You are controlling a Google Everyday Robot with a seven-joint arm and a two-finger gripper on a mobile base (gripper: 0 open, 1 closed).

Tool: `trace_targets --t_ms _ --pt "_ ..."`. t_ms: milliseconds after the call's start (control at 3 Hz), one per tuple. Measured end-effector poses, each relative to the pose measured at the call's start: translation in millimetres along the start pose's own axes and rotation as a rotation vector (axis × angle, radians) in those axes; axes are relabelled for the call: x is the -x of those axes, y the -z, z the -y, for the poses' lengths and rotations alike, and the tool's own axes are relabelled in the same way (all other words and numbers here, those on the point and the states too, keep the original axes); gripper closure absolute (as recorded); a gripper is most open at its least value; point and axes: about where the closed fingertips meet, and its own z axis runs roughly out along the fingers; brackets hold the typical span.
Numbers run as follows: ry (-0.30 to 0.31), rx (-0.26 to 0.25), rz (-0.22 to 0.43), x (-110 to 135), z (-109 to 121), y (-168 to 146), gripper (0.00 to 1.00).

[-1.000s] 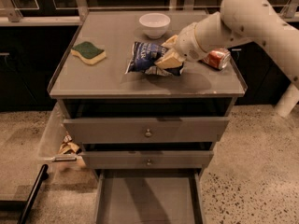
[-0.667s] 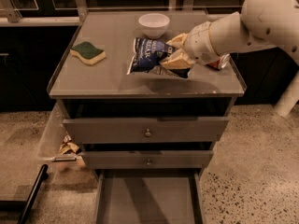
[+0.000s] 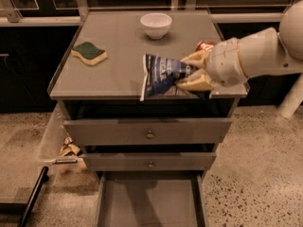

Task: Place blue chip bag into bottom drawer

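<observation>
Camera view, looking down on a grey three-drawer cabinet [image 3: 222,126] with a flat grey top [image 3: 113,74]. At the near right edge of that top: two-finger gripper [image 3: 190,71] on a thick white arm coming in from the right, tan fingers [image 3: 195,82] clamped on the right end of a crinkled dark-blue foil chip bag [image 3: 160,74] with white lettering. Bag stretched leftward from the grip, its lower left corner drooping past the near edge of the top. Just behind the gripper, partly hidden: red soda can [image 3: 205,45]. Far centre: round white bowl [image 3: 155,24]. Left side: green-and-yellow sponge [image 3: 89,53], well apart from the bag. Below the top: two upper grey drawers [image 3: 149,132] with small round knobs. Lowest: flat grey bottom drawer [image 3: 149,202], pulled out towards the near side, well below the bag.
</observation>
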Motion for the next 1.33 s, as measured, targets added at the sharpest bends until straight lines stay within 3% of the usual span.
trace_targets --t_ms 333,667,1333 --pt "-0.013 0.042 -0.034 -22 -47 13 1.00" --pt "-0.074 0.068 -0.043 -55 -88 11 1.00" --pt "-0.098 0.083 -0.053 -65 -90 -2 1.00"
